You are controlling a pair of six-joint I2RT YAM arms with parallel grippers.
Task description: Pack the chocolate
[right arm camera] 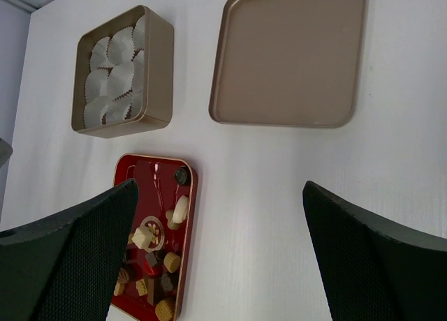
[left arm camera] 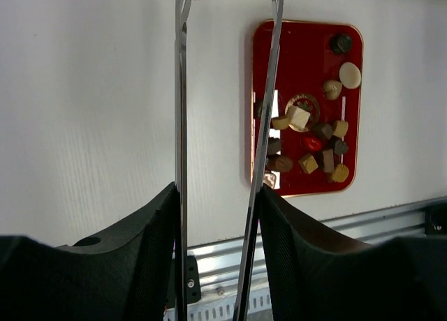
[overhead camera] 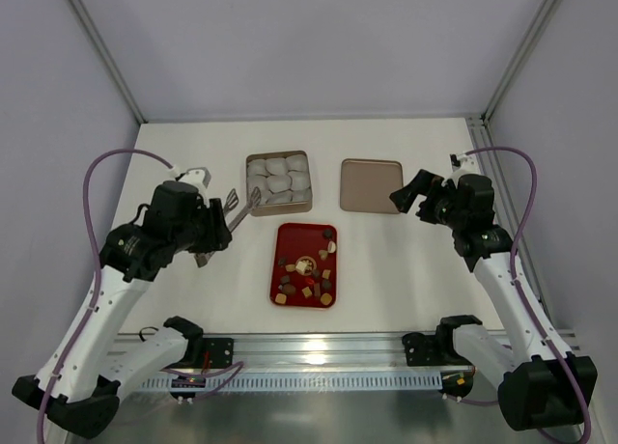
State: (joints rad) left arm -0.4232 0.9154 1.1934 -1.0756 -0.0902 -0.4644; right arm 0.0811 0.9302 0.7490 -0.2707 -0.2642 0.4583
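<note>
The chocolate (overhead camera: 307,272) lies as several small brown, tan and cream pieces on a red tray (overhead camera: 290,235), mostly in its near half. My left gripper (overhead camera: 214,229) is shut on a pair of metal tongs (overhead camera: 241,208). The tong tips reach the front left edge of the golden tin (overhead camera: 249,180). In the left wrist view the two tong arms (left arm camera: 180,91) run up between my fingers (left arm camera: 218,195), with the tray (left arm camera: 300,49) and the chocolate (left arm camera: 314,143) off to the right. The tong tips leave that view at the top. My right gripper (overhead camera: 410,195) is open, with nothing between its fingers.
The tin (right arm camera: 164,70) holds several whitish crinkled paper cups (right arm camera: 115,77). Its flat lid (overhead camera: 371,185) lies to the right of it, beside my right gripper (right arm camera: 220,195). The tray (right arm camera: 150,174) sits in front of the tin. A metal rail (overhead camera: 319,352) runs along the near edge.
</note>
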